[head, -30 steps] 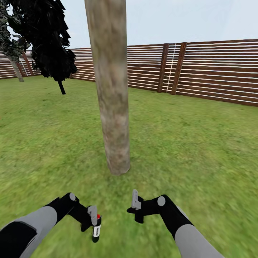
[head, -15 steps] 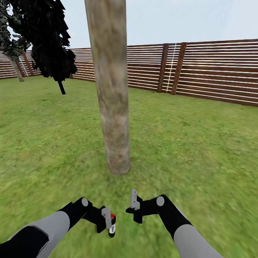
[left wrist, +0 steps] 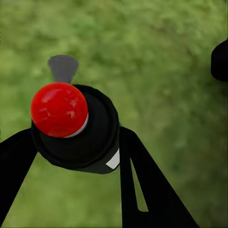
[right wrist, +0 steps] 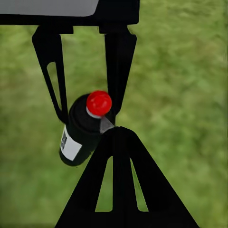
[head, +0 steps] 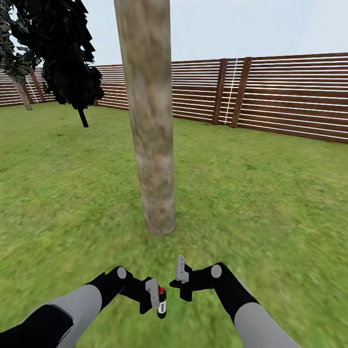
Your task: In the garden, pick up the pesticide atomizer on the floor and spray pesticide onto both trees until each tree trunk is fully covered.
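The atomizer [head: 162, 304] is held tight in the left gripper [head: 155, 296], low over the grass [head: 270, 193]. The right gripper [head: 181, 270] is pinched closed on nothing, just beside it. The trunk [head: 150, 125] is seen a little farther ahead.

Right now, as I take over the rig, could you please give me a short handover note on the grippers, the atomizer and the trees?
Left gripper: shut on the pesticide atomizer, a black bottle with a red cap and white label, held low over the grass.
Right gripper: fingers together with nothing between them, close beside the atomizer.
One tree trunk stands straight ahead; I see no pesticide specks on its bark. The second thick trunk is not in view.
Done: the atomizer is picked up.
Left: spraying this trunk until it is covered, then finding and covering the other tree.
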